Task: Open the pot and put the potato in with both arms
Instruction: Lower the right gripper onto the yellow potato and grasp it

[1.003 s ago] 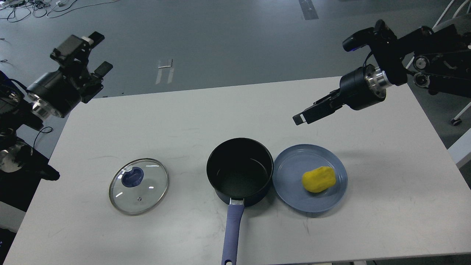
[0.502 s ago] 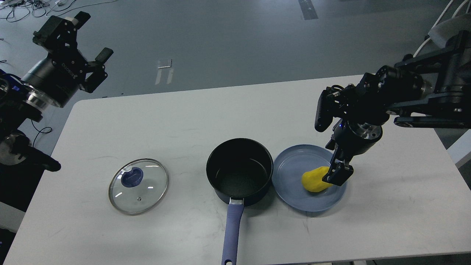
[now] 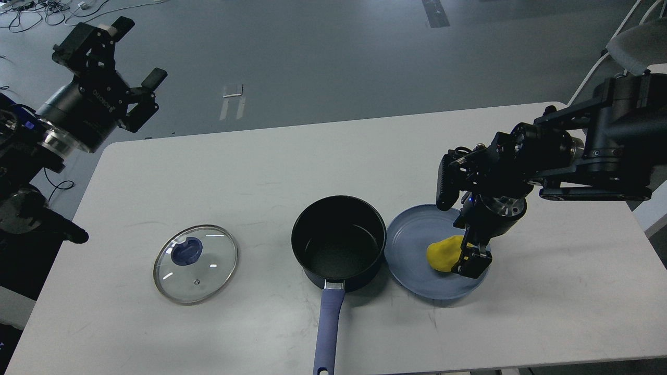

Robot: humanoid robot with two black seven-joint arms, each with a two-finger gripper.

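The chief risk at this moment was a poor grip: the smooth, bright yellow lumpy potato point(image 3: 444, 253) could squirt sideways out from between the fingers, or the shallow blue-grey round plate point(image 3: 411, 271) could slide and knock the pot, because the right gripper point(image 3: 470, 259) met the potato at its right end rather than across its middle. That black claw-like gripper pointed down with its tips still a little above the plate's surface, one finger point(image 3: 473, 263) lying against the potato's right side; whether the other finger had closed on it I could not tell, since the wrist hid that side. The potato lay on the plate, just left of the fingers, not yet lifted. Farther left of the fingers, touching or nearly touching the plate's rim, stood the small round black saucepan point(image 3: 339, 240) with its long blue-purple handle, uncovered and holding nothing. Its steel-rimmed glass lid point(image 3: 196, 264) with the blue knob lay flat on the white table point(image 3: 260, 156), well apart to the left. The left gripper point(image 3: 125, 57) hung high off the table's far left corner, fingers spread wide and holding nothing.
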